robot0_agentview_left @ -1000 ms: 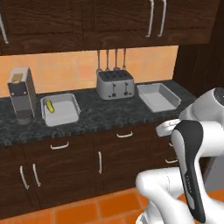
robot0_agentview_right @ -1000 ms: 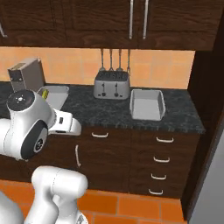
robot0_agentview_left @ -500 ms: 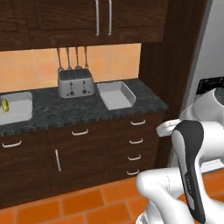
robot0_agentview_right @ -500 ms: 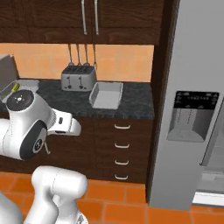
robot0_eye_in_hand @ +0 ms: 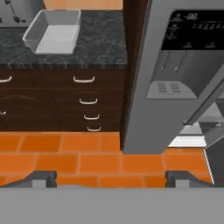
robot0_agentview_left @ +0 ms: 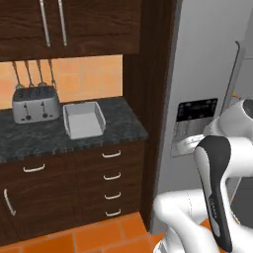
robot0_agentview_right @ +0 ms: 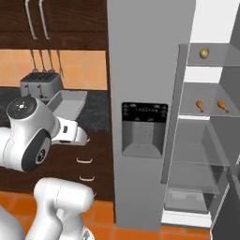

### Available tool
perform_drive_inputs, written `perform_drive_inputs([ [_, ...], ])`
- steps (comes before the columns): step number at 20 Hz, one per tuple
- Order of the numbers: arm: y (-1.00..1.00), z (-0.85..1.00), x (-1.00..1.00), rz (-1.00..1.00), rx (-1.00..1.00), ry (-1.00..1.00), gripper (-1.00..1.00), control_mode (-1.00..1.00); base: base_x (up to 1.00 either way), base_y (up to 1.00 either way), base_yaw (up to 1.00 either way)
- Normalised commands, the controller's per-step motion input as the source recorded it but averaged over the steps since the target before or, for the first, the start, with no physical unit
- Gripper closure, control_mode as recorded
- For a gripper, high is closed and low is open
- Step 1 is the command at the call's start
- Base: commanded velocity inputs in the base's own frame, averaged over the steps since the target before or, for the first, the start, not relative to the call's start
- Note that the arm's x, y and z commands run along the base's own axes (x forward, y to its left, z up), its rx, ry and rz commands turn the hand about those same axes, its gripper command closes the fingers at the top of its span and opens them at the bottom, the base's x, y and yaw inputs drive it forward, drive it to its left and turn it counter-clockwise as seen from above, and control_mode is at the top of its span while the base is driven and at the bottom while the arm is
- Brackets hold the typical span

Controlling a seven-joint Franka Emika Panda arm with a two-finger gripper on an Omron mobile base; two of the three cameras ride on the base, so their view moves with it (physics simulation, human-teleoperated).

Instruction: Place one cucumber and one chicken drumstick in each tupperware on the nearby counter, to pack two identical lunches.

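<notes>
One empty light grey tupperware (robot0_agentview_left: 83, 120) (robot0_agentview_right: 65, 104) (robot0_eye_in_hand: 53, 31) lies on the black speckled counter (robot0_agentview_left: 116, 129) (robot0_eye_in_hand: 100, 43), just right of the toaster. Two chicken drumsticks (robot0_agentview_right: 199, 105) (robot0_agentview_right: 222, 106) lie side by side on a shelf of the open fridge. The cucumber is out of view. In the hand view my gripper (robot0_eye_in_hand: 111, 179) is open, its two dark fingertips (robot0_eye_in_hand: 41, 177) far apart with nothing between them. It hangs over the orange floor, well short of the drawers and the fridge.
A steel toaster (robot0_agentview_left: 35, 104) (robot0_agentview_right: 41, 86) stands at the counter's back. A tall dark wood panel (robot0_agentview_left: 155, 99) ends the counter beside the grey fridge door (robot0_agentview_right: 150, 93) (robot0_eye_in_hand: 183, 65) with its dispenser. A round yellowish item (robot0_agentview_right: 204, 53) sits on the fridge's top shelf.
The base has turned to the right, so the whole scene slid left. The toaster and tupperware moved toward the left edge and the fridge came into view. The gripper stays open.
</notes>
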Motion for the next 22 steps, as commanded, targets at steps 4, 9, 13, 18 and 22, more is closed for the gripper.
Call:
perform_drive_inputs([
  [4, 0.00, 0.00, 0.00, 0.00, 0.00, 0.00, -1.00, 1.00, 0.43, -1.00, 0.02],
  [9, 0.00, 0.00, 0.00, 0.00, 0.00, 0.00, -1.00, 1.00, 0.37, -0.96, 0.00],
  [13, 0.00, 0.00, 0.00, 0.00, 0.00, 0.00, -1.00, 1.00, 0.69, -0.83, 0.00],
  [18, 0.00, 0.00, 0.00, 0.00, 0.00, 0.00, -1.00, 1.00, 0.83, -0.20, 0.02],
  [22, 0.00, 0.00, 0.00, 0.00, 0.00, 0.00, -1.00, 1.00, 0.83, -0.41, 0.07],
])
